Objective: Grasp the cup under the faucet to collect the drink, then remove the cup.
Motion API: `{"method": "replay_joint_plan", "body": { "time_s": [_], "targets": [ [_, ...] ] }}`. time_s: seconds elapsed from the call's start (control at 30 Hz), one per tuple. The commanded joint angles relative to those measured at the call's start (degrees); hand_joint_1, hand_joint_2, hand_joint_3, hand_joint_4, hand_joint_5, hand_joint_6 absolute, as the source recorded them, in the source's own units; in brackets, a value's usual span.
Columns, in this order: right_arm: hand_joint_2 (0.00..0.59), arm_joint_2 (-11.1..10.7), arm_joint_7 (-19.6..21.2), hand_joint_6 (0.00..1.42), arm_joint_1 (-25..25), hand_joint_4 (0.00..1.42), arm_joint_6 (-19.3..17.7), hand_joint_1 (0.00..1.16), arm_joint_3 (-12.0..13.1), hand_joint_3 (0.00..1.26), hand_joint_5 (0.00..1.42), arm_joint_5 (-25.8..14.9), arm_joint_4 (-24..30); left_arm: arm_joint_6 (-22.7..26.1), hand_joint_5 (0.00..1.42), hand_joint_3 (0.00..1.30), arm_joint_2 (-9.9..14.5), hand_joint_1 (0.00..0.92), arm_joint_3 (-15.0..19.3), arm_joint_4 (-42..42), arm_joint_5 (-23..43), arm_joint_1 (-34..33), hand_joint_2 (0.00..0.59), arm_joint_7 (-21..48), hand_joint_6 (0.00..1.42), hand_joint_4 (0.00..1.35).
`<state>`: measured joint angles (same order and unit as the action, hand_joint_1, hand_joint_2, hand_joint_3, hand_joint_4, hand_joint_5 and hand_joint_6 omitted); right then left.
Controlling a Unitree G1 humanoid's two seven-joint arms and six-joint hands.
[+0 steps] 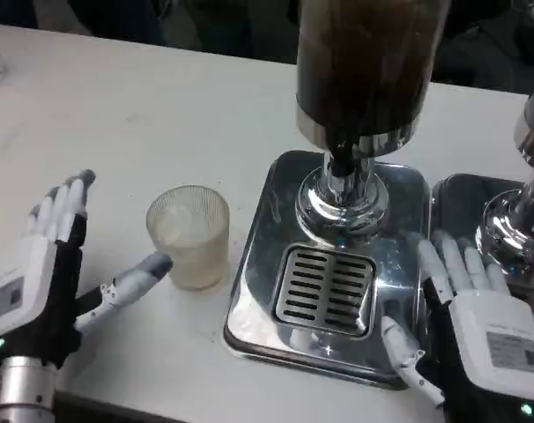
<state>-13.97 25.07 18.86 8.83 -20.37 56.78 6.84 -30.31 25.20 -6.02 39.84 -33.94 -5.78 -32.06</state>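
Two robot hands flank the work: the left robot hand [47, 273] lies spread wide and empty, its thumb tip just beside the ribbed glass cup [189, 235] at the cup's 8 o'clock, while the right robot hand [478, 330], fingers apart and holding nothing, hovers over the dispenser's steel base [267, 264]. The cup stands on the white desk [144, 115] at 9 o'clock of the drip grille [324, 289], not under the faucet [342, 163]. A sound grasp probably closes the fingers round the mid-wall, cup upright, before carrying it onto the grille.
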Motion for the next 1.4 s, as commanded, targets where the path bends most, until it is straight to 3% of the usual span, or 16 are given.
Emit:
{"method": "replay_joint_plan", "body": {
  "time_s": [0.03, 0.23, 0.6, 0.77, 0.87, 1.0, 1.4],
  "targets": [
    [0.477, 0.25, 0.68, 0.00, 1.14, 0.00, 0.60, 0.02, 0.41, 0.05, 0.00, 0.24, 1.27, -4.36, 0.00, 0.00, 0.50, 0.000, -1.62, 7.27, 0.61, -4.26, 0.000, -0.45, 0.00, 0.00],
    [0.478, 0.70, 0.41, 0.00, 2.15, 0.00, 1.16, 0.02, -0.06, 0.05, 0.00, 0.76, 2.41, -6.91, 0.00, 0.00, -0.25, 0.000, -4.01, 15.28, -0.14, -9.05, 0.000, -1.09, 0.00, 0.00],
    [0.481, 0.43, -0.64, 0.00, 4.78, 0.00, 2.75, 0.02, -0.76, 0.05, 0.00, 2.02, 5.70, -10.37, 0.00, 0.00, -4.22, 0.040, -5.92, 22.61, 0.35, -12.89, 0.000, -5.67, 0.00, 0.00],
    [0.481, 0.44, -1.40, 0.00, 6.13, 0.00, 3.41, 0.02, -0.39, 0.05, 0.00, 2.60, 7.39, -10.44, 0.00, 0.00, -5.34, 0.161, -6.82, 25.36, 0.72, -14.43, 0.000, -6.93, 0.00, 0.00],
    [0.481, 0.84, -1.54, 0.00, 6.99, 0.00, 4.01, 0.02, -0.48, 0.05, 0.00, 3.16, 8.42, -10.55, 0.00, 0.00, -5.61, 0.172, -6.90, 26.72, 1.01, -15.11, 0.000, -6.88, 0.00, 0.00],
    [0.481, 1.37, -1.73, 0.00, 7.88, 0.00, 4.55, 0.02, -0.85, 0.05, 0.00, 3.45, 9.19, -10.07, 0.00, 0.00, -5.96, 0.359, -7.38, 27.96, 0.84, -16.47, 0.021, -6.62, 0.00, 0.00],
    [0.482, 2.29, -2.16, 0.00, 9.74, 0.00, 5.27, 0.02, -0.55, 0.05, 0.00, 4.09, 10.93, -9.12, 0.02, 0.00, -7.12, 0.451, -9.02, 30.56, 1.55, -18.69, 0.036, -5.76, 0.00, 0.00]
  ]
}}
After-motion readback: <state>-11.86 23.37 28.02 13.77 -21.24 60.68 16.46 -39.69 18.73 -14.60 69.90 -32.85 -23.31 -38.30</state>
